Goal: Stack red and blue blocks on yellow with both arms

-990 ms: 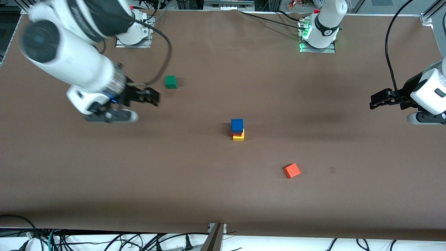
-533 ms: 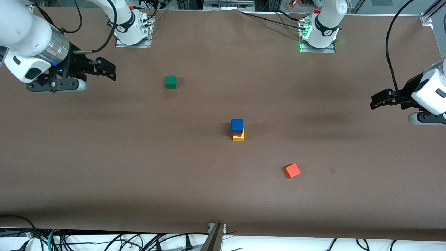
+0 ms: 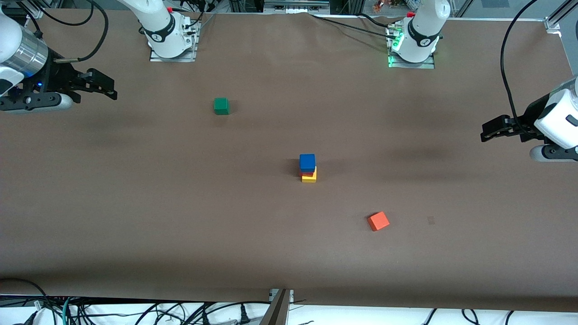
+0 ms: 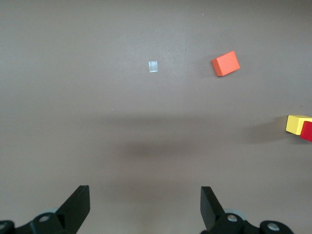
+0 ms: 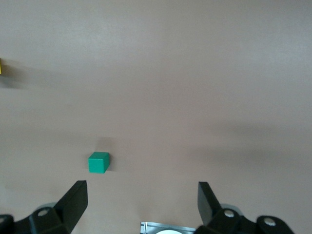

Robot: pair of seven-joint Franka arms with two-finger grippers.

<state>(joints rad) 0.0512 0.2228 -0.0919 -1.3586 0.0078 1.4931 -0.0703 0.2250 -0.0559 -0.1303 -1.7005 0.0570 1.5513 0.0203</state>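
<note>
A stack stands mid-table: the blue block [image 3: 307, 162] on top, the red block [image 3: 307, 173] under it, the yellow block [image 3: 309, 178] at the bottom. The left wrist view shows the yellow block [image 4: 296, 124] and red block [image 4: 307, 130] at its edge. My right gripper [image 3: 106, 88] is open and empty, raised over the table at the right arm's end. It also shows in its wrist view [image 5: 141, 202]. My left gripper [image 3: 490, 130] is open and empty, over the left arm's end, also in its wrist view [image 4: 145, 207].
A green cube [image 3: 221, 106] lies farther from the front camera than the stack, toward the right arm's end; it shows in the right wrist view [image 5: 99, 162]. An orange cube [image 3: 378, 221] lies nearer, toward the left arm's end, also in the left wrist view [image 4: 225, 63].
My right arm has drawn back from near the green cube to its own end of the table, gripper open. The left arm and the stack have not moved.
</note>
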